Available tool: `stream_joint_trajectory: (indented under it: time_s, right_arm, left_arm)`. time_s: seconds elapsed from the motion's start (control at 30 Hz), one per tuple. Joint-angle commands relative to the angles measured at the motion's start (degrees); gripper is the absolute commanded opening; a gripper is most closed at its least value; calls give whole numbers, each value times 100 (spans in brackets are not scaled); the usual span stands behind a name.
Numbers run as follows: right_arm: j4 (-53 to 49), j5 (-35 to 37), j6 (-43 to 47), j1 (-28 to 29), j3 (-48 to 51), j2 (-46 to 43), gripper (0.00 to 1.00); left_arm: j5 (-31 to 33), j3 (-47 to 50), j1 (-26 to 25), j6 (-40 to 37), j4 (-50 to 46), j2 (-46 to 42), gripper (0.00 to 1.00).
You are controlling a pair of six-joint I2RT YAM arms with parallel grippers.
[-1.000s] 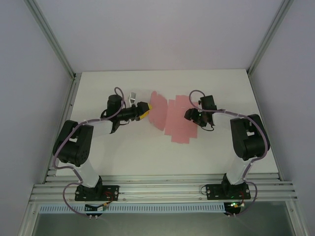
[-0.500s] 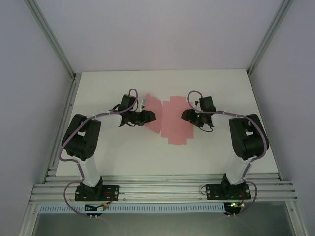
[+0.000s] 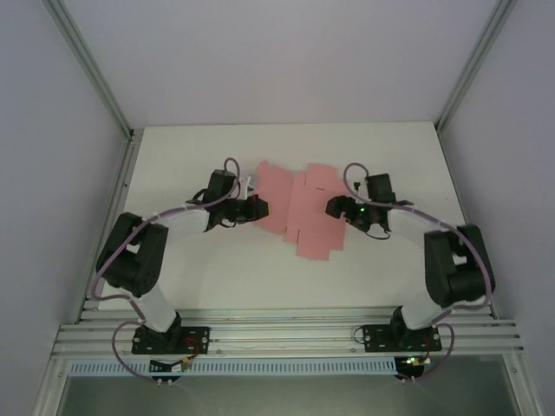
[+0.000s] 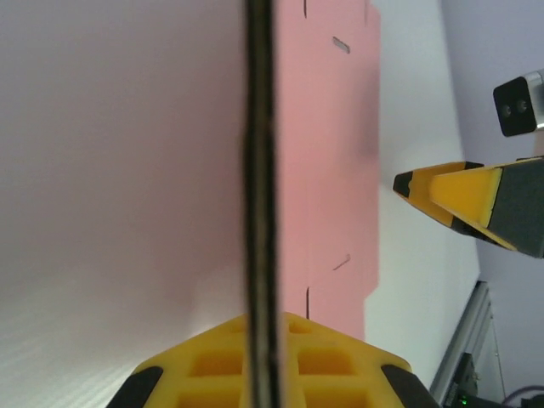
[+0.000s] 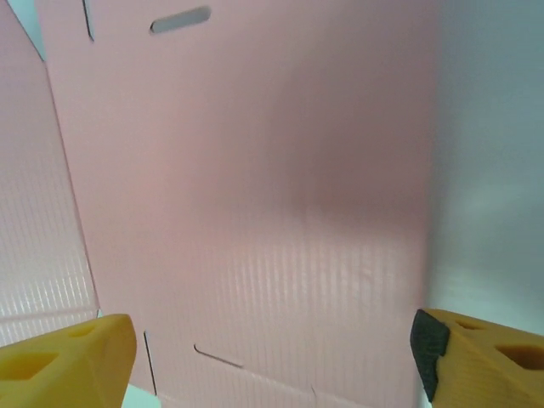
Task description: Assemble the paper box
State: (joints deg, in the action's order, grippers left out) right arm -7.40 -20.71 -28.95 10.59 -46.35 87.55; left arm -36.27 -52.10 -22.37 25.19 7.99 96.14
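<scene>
The paper box [image 3: 303, 212] is a flat pink die-cut sheet lying mid-table, with slots and creases visible. My left gripper [image 3: 260, 208] is at the sheet's left edge. In the left wrist view the card [image 4: 331, 170] runs edge-on as a dark line between the two yellow fingers, and the gripper [image 4: 259, 340] is shut on it. My right gripper [image 3: 333, 206] hovers over the sheet's right half. In the right wrist view it [image 5: 272, 357] is open, fingers wide apart, with the pink sheet [image 5: 255, 170] beneath. A right fingertip [image 4: 459, 191] shows in the left wrist view.
The white table [image 3: 217, 277] is bounded by an aluminium rail on the left [image 3: 121, 199] and slotted rails along the near edge [image 3: 286, 334]. Pale walls enclose the back and sides. Bare tabletop lies in front of the sheet.
The left gripper turned and closed in on the sheet's left edge, and the left flap now lies wider. The right arm's elbow swung outward; its gripper stayed over the sheet.
</scene>
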Motion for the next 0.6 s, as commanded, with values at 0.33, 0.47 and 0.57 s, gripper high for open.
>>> stream_joint_trajectory:
  time_s: [0.33,0.47,0.57]
  right_arm:
    - [1089,-2969,104,-1480,759,-2127,87]
    - [1572,-3474,-110,-1498,678,-2181,84]
    - [1812,-3765,-181,-1499,657,-2276,77]
  left_arm:
    - [-1059,1433,-18,683,3371,-2572,0]
    - [-1252,1524,-25,920,3681,-2899,0]
    - [-1147,1576,-22,871,3613,-3056,0]
